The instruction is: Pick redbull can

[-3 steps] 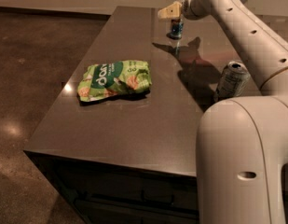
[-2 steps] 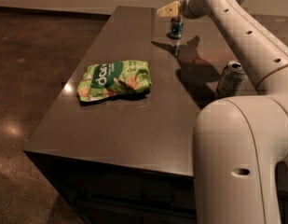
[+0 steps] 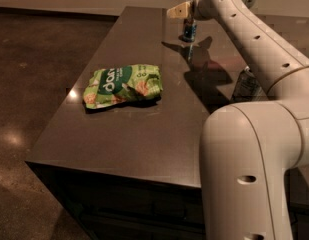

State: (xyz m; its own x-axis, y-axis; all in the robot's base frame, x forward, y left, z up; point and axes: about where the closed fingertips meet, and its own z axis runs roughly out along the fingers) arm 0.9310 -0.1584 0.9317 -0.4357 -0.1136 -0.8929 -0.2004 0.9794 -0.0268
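Redbull can [image 3: 189, 30] upright on the far part of the dark table [image 3: 134, 144], right of the middle line, long axis vertical. Gripper [image 3: 185, 14] at the end of the one white arm [image 3: 254, 39], reached out over that far end, just above the can's top and a touch to its left. From this angle, impossible to say whether touching the can or merely close over it. Opening of the gripper: cannot tell, wide or narrow, but nothing clasped. Judged from this: can directly below and slightly right of the gripper, but no move down or right called for, only closing across the slim body from the sides. Wider silver-grey can [image 3: 245, 83] well nearer and further right, half hidden behind the arm, well apart from the target. Green chip bag [image 3: 123, 85] flat on the table's left middle, also well apart. No second arm to weigh.
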